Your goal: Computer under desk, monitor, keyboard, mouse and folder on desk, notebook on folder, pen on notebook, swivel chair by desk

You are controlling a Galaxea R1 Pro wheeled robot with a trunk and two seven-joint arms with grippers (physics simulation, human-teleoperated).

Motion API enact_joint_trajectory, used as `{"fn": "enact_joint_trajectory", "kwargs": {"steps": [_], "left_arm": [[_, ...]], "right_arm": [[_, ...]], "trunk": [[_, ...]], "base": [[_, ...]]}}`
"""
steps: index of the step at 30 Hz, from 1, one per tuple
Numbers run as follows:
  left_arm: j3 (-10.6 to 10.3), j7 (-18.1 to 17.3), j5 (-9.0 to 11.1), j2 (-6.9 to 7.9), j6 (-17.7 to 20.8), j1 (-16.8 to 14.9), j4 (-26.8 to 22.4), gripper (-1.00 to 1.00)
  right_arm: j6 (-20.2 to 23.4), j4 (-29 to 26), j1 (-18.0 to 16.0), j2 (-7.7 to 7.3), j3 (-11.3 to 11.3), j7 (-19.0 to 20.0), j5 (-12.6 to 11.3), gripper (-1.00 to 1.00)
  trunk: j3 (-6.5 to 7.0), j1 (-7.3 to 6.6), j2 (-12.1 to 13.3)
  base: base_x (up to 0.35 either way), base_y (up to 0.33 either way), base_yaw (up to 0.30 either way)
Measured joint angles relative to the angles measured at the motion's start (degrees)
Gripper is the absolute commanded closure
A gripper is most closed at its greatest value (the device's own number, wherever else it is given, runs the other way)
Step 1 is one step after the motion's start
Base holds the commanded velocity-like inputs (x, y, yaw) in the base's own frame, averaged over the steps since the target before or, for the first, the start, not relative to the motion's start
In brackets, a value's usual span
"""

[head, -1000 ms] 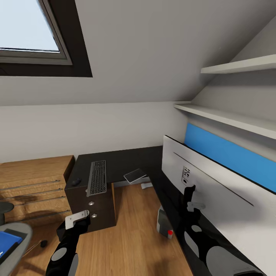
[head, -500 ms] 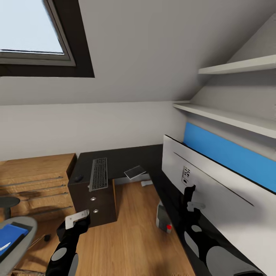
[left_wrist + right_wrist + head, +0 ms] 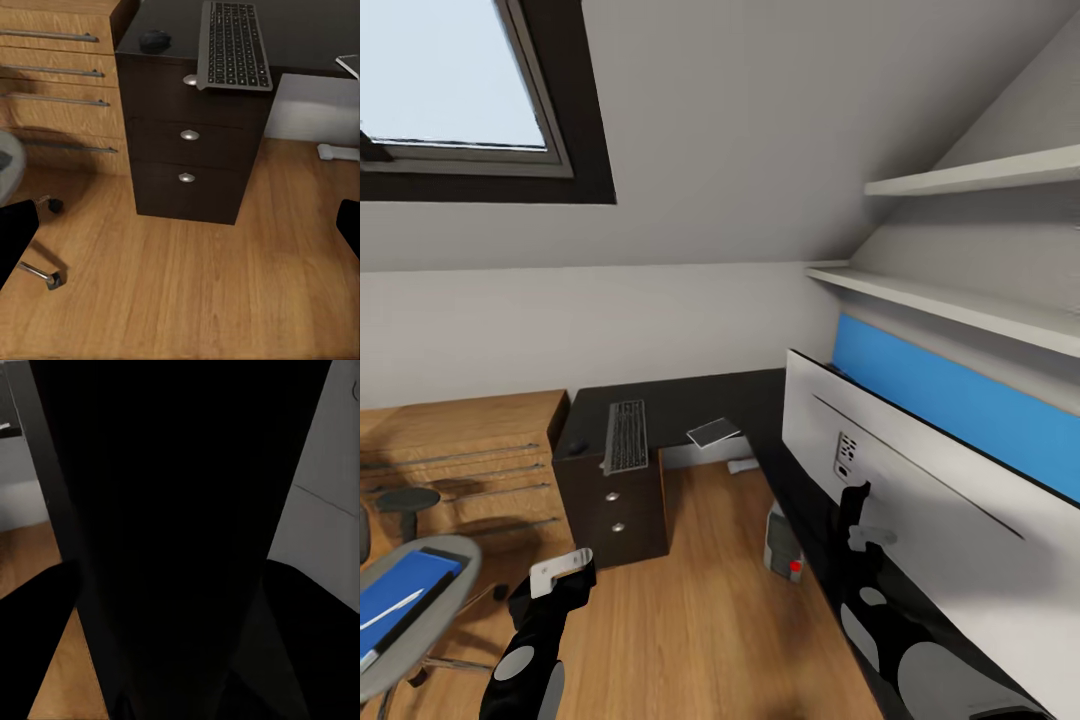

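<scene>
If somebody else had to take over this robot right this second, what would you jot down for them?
Left gripper: open, holding nothing. Right gripper: at the monitor; open or shut on it, can't tell.
Keyboard and mouse lie on the desk. Monitor isn't set down on the desk yet. Computer sits on the floor by the desk.
Blue folder is on the swivel chair.
Left: monitor and folder to desk, notebook, pen, chair.

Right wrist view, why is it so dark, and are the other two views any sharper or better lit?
Right wrist view: a near-black surface sits right against the lens, unlit, with slivers of wood floor at the edge. Head view: evenly lit, bright skylight, slightly soft render, no glare. Left wrist view: sharpest, keyboard keys and drawer knobs crisp, soft shadow beside the drawer unit.
</scene>
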Motion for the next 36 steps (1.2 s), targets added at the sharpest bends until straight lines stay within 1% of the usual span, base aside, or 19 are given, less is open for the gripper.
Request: {"fn": "enact_joint_trajectory", "kwargs": {"steps": [8, 9, 10, 14, 15, 16, 17, 18, 19, 20, 23, 25, 26, 28, 31, 33, 34, 35, 36], "left_arm": [[0.0, 0.0, 0.0, 0.00, 0.0, 0.0, 0.0, -1.00], [0.0, 0.0, 0.0, 0.00, 0.0, 0.0, 0.0, -1.00], [0.0, 0.0, 0.0, 0.00, 0.0, 0.0, 0.0, -1.00], [0.0, 0.0, 0.0, 0.01, 0.0, 0.0, 0.0, -1.00], [0.0, 0.0, 0.0, 0.00, 0.0, 0.0, 0.0, -1.00], [0.0, 0.0, 0.0, 0.01, 0.0, 0.0, 0.0, -1.00], [0.0, 0.0, 0.0, 0.01, 0.0, 0.0, 0.0, -1.00], [0.0, 0.0, 0.0, 0.01, 0.0, 0.0, 0.0, -1.00], [0.0, 0.0, 0.0, 0.01, 0.0, 0.0, 0.0, -1.00], [0.0, 0.0, 0.0, 0.01, 0.0, 0.0, 0.0, -1.00], [0.0, 0.0, 0.0, 0.01, 0.0, 0.0, 0.0, -1.00], [0.0, 0.0, 0.0, 0.01, 0.0, 0.0, 0.0, -1.00], [0.0, 0.0, 0.0, 0.01, 0.0, 0.0, 0.0, -1.00], [0.0, 0.0, 0.0, 0.01, 0.0, 0.0, 0.0, -1.00], [0.0, 0.0, 0.0, 0.01, 0.0, 0.0, 0.0, -1.00], [0.0, 0.0, 0.0, 0.00, 0.1, 0.0, 0.0, -1.00], [0.0, 0.0, 0.0, 0.00, 0.1, 0.0, 0.0, -1.00], [0.0, 0.0, 0.0, 0.00, 0.1, 0.0, 0.0, -1.00], [0.0, 0.0, 0.0, 0.00, 0.1, 0.0, 0.0, -1.00]], "right_arm": [[0.3, -0.1, 0.0, 0.03, -0.5, 0.1, 0.5, 1.00], [0.0, 0.0, 0.0, -0.01, 0.2, 0.0, -0.2, 1.00], [0.2, 0.0, 0.0, 0.02, -0.3, 0.1, 0.3, 1.00], [0.0, 0.0, 0.0, 0.00, 0.0, 0.0, -0.1, 1.00], [0.1, -0.1, 0.0, 0.03, -0.5, 0.1, 0.5, 1.00], [-0.1, 0.1, 0.0, -0.01, 0.3, 0.0, -0.3, 1.00], [0.2, -0.1, 0.0, 0.03, -0.6, 0.1, 0.6, 1.00], [-0.1, 0.1, 0.0, -0.01, 0.3, 0.0, -0.3, 1.00], [0.2, -0.1, 0.0, 0.03, -0.6, 0.1, 0.5, 1.00], [-0.1, 0.0, 0.0, -0.01, 0.2, 0.0, -0.2, 1.00], [0.0, 0.0, 0.0, 0.10, -0.2, 0.1, 0.3, 1.00], [-0.3, 0.1, 0.0, 0.08, -0.3, 0.0, -0.4, 1.00], [-0.1, -0.1, 0.0, 0.12, -0.9, 0.1, 0.3, 1.00], [0.0, -0.1, 0.0, 0.11, 0.2, 0.1, 0.3, 1.00], [-0.1, -0.1, 0.0, 0.11, -0.6, 0.0, 0.1, 1.00], [0.0, -0.1, 0.0, 0.12, -0.2, 0.1, 0.5, 1.00], [-0.1, 0.0, 0.0, 0.08, 0.5, 0.0, -0.2, 1.00], [0.1, -0.2, 0.0, 0.12, -0.5, 0.1, 0.5, 1.00], [-0.2, 0.0, 0.0, 0.07, 0.2, 0.0, -0.4, 1.00]], "trunk": [[0.01, 0.00, 0.0], [0.00, 0.00, 0.0], [0.01, 0.00, 0.0], [0.00, 0.00, 0.0], [0.00, 0.00, 0.0], [0.00, 0.00, 0.0], [0.01, 0.00, 0.0], [0.00, 0.00, 0.0], [0.01, 0.00, 0.0], [0.00, -0.01, 0.0], [0.01, -0.01, 0.0], [0.04, -0.01, 0.0], [0.08, -0.01, 0.0], [0.13, -0.01, 0.0], [0.21, -0.02, 0.0], [0.27, -0.02, 0.0], [0.29, -0.03, 0.0], [0.32, -0.02, 0.0], [0.34, -0.03, 0.0]], "base": [[-0.302, -0.001, 0.000], [-0.299, -0.028, 0.000], [-0.293, -0.085, 0.000], [-0.287, -0.154, 0.000], [-0.283, -0.190, 0.000], [-0.278, -0.200, 0.000], [-0.275, -0.202, 0.000], [-0.272, -0.202, 0.000], [-0.265, -0.203, 0.000], [-0.243, -0.233, 0.000], [-0.242, -0.237, 0.002], [-0.241, -0.239, 0.216], [-0.239, -0.236, 0.230], [-0.197, -0.193, 0.237], [-0.088, -0.085, 0.244], [-0.035, -0.034, 0.246], [-0.022, -0.021, 0.247], [-0.014, -0.013, 0.248], [-0.011, -0.011, 0.248]]}}
